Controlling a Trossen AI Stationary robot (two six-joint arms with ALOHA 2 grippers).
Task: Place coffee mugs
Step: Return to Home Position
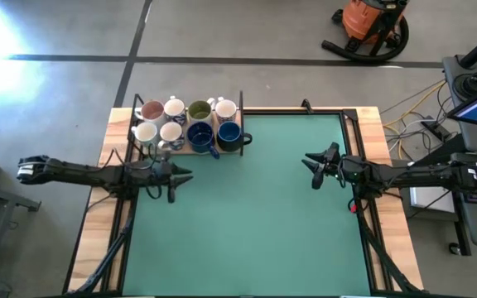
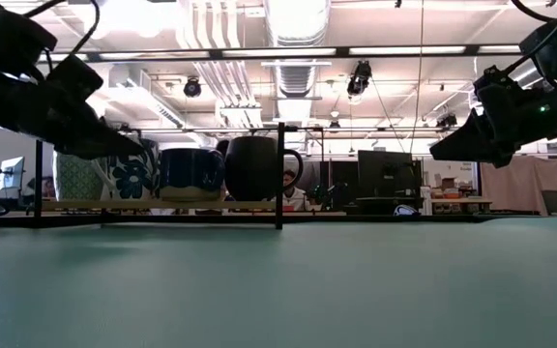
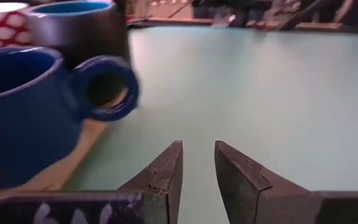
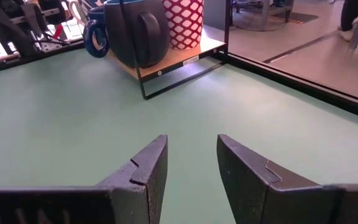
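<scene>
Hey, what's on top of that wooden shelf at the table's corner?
Eight coffee mugs in two rows of four: behind, a pinkish-inside mug, two white mugs and an olive-green mug; in front, two white and two dark blue mugs. They hide most of the shelf board.

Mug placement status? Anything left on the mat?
Done: all eight mugs stand in two rows on the shelf, near the left arm. In hand: nothing; the left gripper and right gripper hover open and empty over the green mat. Left: no mug shows on the mat, so probably only parking the arms.
</scene>
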